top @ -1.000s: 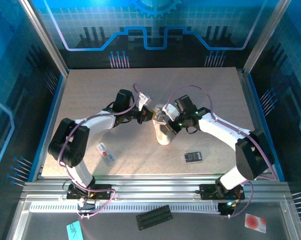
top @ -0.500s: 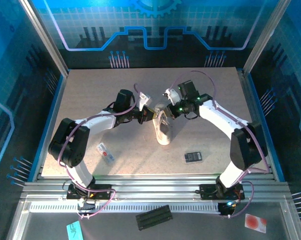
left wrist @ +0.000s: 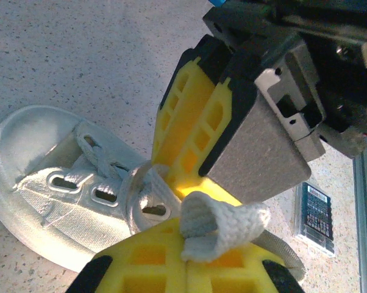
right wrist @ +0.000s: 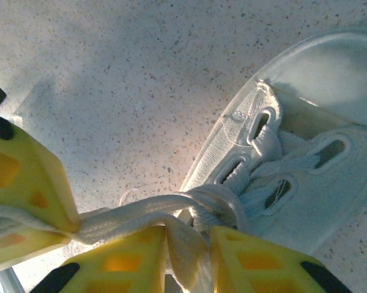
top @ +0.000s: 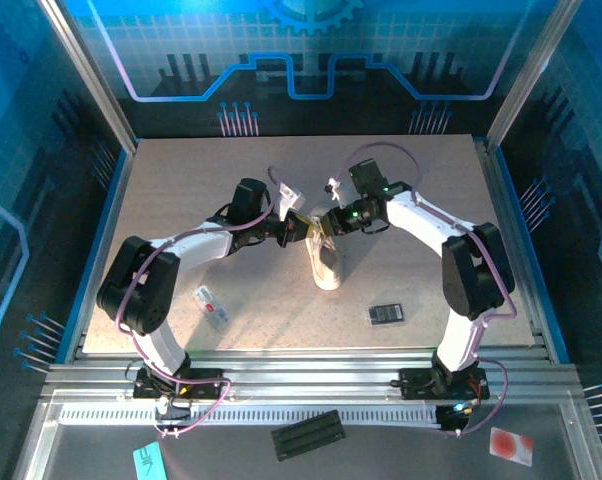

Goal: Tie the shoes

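The shoe (top: 327, 265) lies on the counter (top: 181, 180) just below the middle of the top view. Its long axis runs up and down the frame, with the toe toward the top edge and the open heel end toward the bottom. Both pincers meet over that upper end, almost touching each other. The left pincer (top: 303, 228) comes in from the left and the right pincer (top: 324, 223) from the right, so neither arm is clearly nearer.

The left pincer is pressed together, pinching a folded loop of lace (left wrist: 223, 235). The right pincer is slightly spread. One strand passes through its gap and seems loose rather than clamped. The half-made knot (right wrist: 214, 201) sits just above that gap, against the eyelets, and the shoe stretches away to the right of the right wrist view. Any tightening pull would probably have to run sideways, across the shoe's length.

No brand shows on the shoe. A black device (top: 386, 314) lower right of it carries a white barcode label, too small to read. The white-and-red packet (top: 211, 307) at lower left is also illegible.
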